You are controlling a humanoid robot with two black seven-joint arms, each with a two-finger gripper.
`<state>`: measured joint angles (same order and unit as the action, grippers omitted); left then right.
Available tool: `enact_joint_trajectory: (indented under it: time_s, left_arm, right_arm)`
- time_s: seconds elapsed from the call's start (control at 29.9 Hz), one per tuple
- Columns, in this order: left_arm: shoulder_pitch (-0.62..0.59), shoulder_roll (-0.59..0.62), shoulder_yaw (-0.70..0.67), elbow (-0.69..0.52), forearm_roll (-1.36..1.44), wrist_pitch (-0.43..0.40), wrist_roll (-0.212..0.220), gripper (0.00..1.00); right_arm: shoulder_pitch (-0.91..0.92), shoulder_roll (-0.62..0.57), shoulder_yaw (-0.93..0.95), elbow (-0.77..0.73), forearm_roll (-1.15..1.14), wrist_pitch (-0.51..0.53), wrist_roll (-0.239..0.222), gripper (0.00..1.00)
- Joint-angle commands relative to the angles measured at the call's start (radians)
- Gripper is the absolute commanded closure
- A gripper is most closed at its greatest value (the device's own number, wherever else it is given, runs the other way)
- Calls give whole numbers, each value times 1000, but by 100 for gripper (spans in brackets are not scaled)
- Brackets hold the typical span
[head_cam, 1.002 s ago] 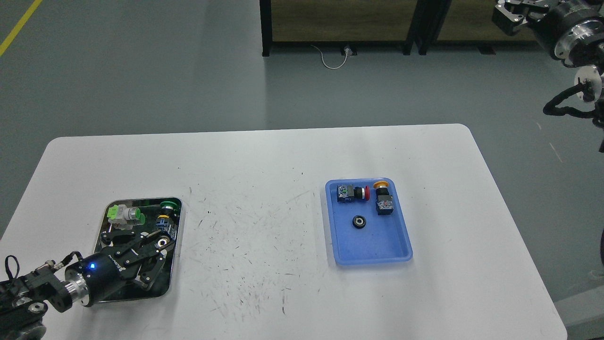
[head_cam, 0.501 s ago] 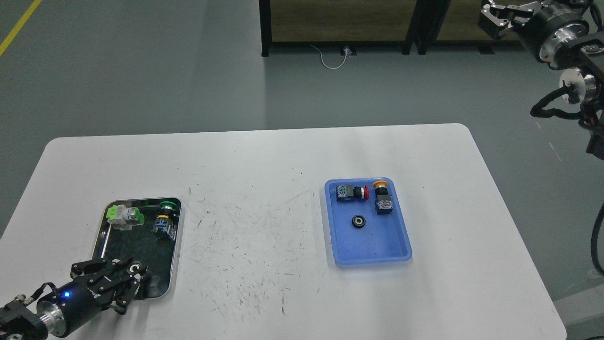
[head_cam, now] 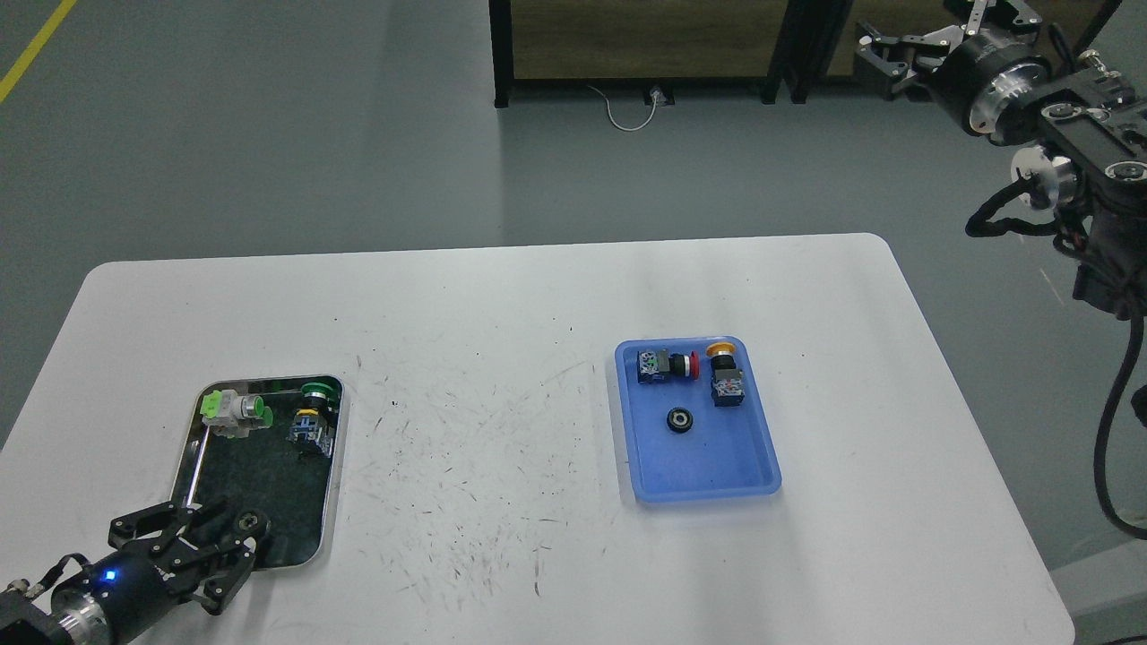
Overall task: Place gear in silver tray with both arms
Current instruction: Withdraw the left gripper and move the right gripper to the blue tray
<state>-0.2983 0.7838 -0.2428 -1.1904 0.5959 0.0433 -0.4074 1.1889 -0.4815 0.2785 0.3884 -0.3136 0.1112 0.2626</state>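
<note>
Now three parts in the silver tray [head_cam: 193,448], left end effector [head_cam: 193,546] spread, empty.

White scuffed table [head_cam: 502,322] carries silver tray [head_cam: 192,448], apparently flat, and blue tray [head_cam: 708,488]

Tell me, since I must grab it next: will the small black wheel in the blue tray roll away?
The black wheel lies flat on its face in the blue tray, so it probably stays put. Tipped on edge, its round rim would likely roll. Small and low, it looks awkward to pinch.
</note>
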Motion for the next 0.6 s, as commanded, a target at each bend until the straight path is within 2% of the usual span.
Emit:
enact_joint_trajectory:
  time_s: [0.0,0.1,0.17,0.33,0.47,0.57]
  left_arm:
    - [-1,0,-9,-2,-47,13,-2,22]
    - [-10,24,-81,-9,-122,10,-4,10]
    - [-16,67,-156,-24,-166,-8,13,7]
    - [-77,172,-272,-48,-306,-109,85,4]
    - [-186,244,-286,-46,-321,-117,93,3]
    - [-266,285,-285,-48,-332,-123,102,3]
  right_arm:
    - [-6,-2,-48,78,-1,2,0,1]
    - [-12,-17,-103,193,-2,2,-2,1]
    - [-29,-40,-152,298,-9,2,-3,1]
    - [-54,-111,-255,492,-25,2,-13,1]
    - [-74,-146,-341,618,-30,4,-22,1]
    - [-92,-149,-389,648,-30,8,-22,1]
